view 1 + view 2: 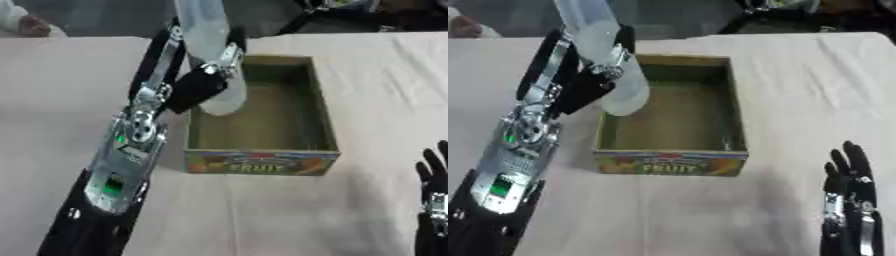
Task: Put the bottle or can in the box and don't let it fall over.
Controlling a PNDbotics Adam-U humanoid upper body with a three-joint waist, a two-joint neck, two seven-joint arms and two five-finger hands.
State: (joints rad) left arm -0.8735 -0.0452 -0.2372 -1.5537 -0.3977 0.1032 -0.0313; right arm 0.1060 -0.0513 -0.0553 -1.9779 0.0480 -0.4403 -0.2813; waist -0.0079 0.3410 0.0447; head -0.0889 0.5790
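Pale pink tablecloth (350,210) covers the whole work surface, with dark clutter along the far edge. Left arm: black and silver, a green light showing on its forearm, enters from the lower left corner and reaches up and across. Left hand (203,82): fingers curled round the lower part of a bottle, holding it above the left wall of the box. Bottle (206,30): pale, translucent, long-bodied, tilted slightly, its rounded lower end hanging over the inner left side of the box; it does not touch the floor of the box. Box (324,107): open-topped cardboard, olive-brown inside, sitting centre on the cloth, with a colourful printed front panel reading "FRUIT". Right hand (850,185): black, resting at the lower right corner, well apart from the box, fingers straight and pointing up, slightly spread, holding nothing.
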